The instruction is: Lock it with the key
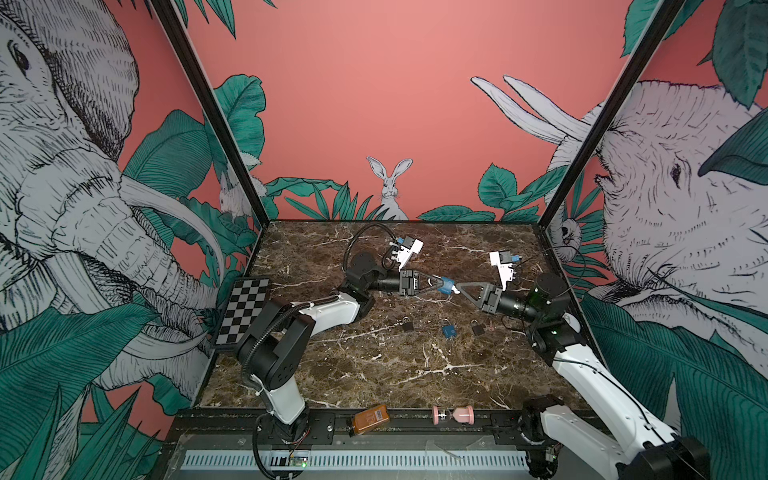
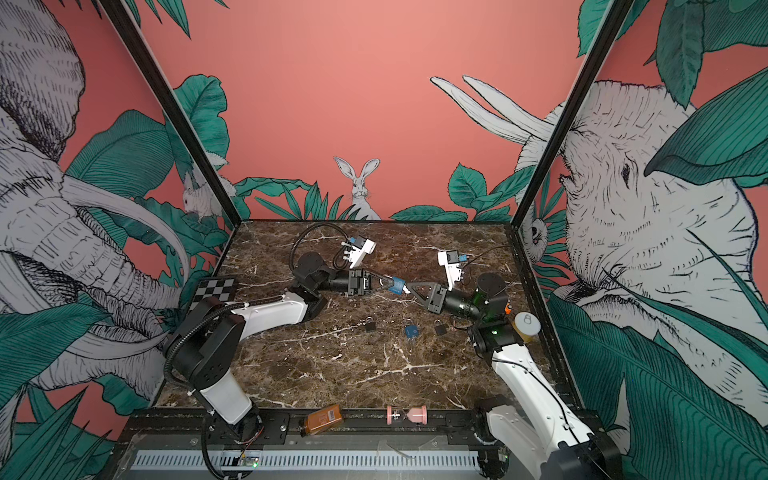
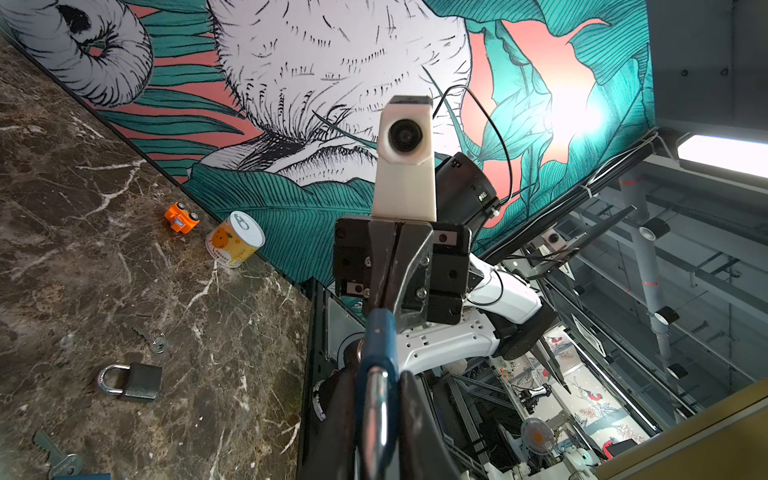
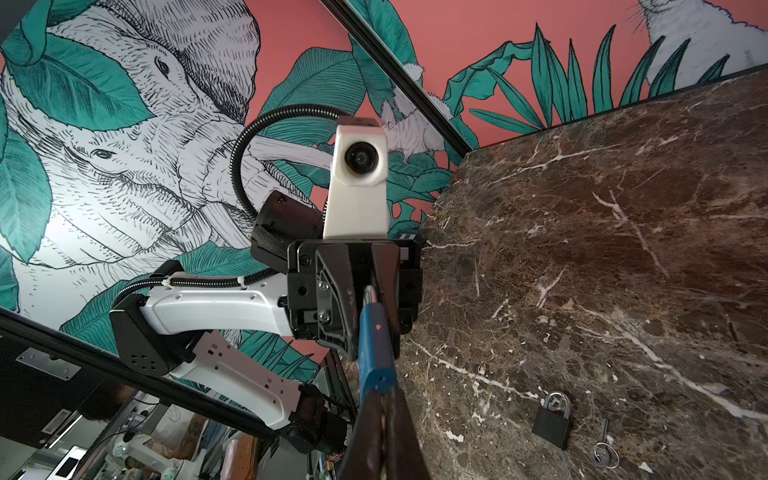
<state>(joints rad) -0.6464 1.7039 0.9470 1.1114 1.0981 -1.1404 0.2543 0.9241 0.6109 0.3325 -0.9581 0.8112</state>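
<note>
A blue padlock (image 1: 445,285) (image 2: 397,285) hangs in mid-air over the middle of the marble table (image 1: 374,374). My left gripper (image 1: 437,283) (image 3: 376,376) is shut on it at the shackle end. The steel shackle (image 3: 376,409) shows between the dark fingers (image 3: 415,415). From the right, my right gripper (image 1: 459,289) (image 4: 379,397) meets the padlock's (image 4: 376,349) bottom end. It is shut on a small silver key (image 2: 407,289), which sits at the padlock's base. In the right wrist view the key is almost hidden between the fingers.
On the table below lie a black padlock (image 1: 407,324), a second blue padlock (image 1: 449,331) and another black padlock (image 1: 478,328), with loose keys (image 3: 151,338) (image 4: 602,449). A can (image 2: 527,326) and orange toy car (image 3: 180,217) sit at the right wall. A checkerboard (image 1: 243,311) leans left. A bottle (image 1: 370,417) and pink hourglass (image 1: 453,414) lie at the front edge.
</note>
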